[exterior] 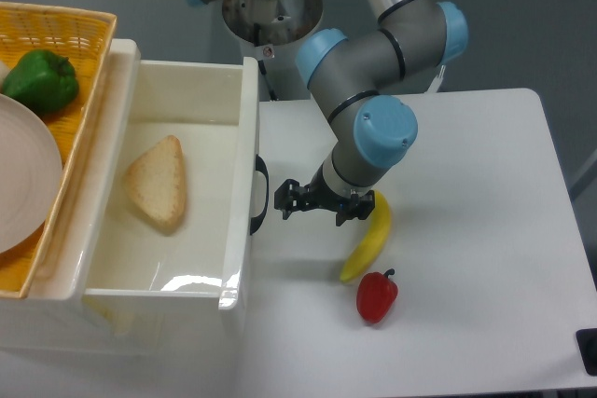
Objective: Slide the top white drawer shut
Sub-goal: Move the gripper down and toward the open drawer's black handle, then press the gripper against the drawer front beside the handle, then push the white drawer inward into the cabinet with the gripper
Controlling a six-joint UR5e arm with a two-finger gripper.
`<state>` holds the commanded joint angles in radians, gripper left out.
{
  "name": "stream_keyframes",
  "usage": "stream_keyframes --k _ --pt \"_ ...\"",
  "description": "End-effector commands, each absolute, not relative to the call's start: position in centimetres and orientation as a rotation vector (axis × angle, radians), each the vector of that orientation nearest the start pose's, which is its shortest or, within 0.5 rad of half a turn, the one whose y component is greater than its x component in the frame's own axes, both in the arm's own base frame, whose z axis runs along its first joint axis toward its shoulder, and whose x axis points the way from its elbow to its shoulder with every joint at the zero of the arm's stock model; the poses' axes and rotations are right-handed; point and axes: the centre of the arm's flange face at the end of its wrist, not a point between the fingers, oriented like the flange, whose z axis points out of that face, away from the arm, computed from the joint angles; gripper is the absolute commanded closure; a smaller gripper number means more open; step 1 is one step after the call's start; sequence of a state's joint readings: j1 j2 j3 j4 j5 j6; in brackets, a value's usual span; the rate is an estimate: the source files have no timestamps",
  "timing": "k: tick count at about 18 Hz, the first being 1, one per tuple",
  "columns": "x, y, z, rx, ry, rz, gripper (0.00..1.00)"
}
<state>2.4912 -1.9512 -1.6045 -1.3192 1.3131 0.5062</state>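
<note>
Closing in on the top white drawer (pixel 177 202)

We see it pulled fully open at left, bread (pixel 159 183) inside; our gripper (pixel 285 202) sits just right of its black handle (pixel 259 195), jaws apparently apart. An off-centre push could skew the drawer, we judge, or the wrist could nudge the banana (pixel 367 240). Fingertips sit just short of the handle.

Glossy white drawer (pixel 177 258) with black handle (pixel 260 195), yellow banana (pixel 368 241), red pepper (pixel 377 295), green pepper (pixel 41 80).
</note>
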Motion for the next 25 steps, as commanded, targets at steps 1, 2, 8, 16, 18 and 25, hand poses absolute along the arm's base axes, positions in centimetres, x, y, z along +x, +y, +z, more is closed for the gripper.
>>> stream_keyframes --k 1,2,8,16,18,25 --pt "-38.0 49.0 28.7 -2.99 -0.659 -0.465 0.0" --pt "-38.0 49.0 28.8 -2.991 -0.659 -0.462 0.0" --pt "-38.0 49.1 29.5 -2.985 -0.651 -0.451 0.0" --pt "-37.1 49.6 29.8 -2.993 -0.626 -0.449 0.0" --pt "-36.9 49.7 29.9 -2.993 -0.623 -0.448 0.0" --pt "-36.3 49.9 30.2 -2.996 -0.611 -0.447 0.0"
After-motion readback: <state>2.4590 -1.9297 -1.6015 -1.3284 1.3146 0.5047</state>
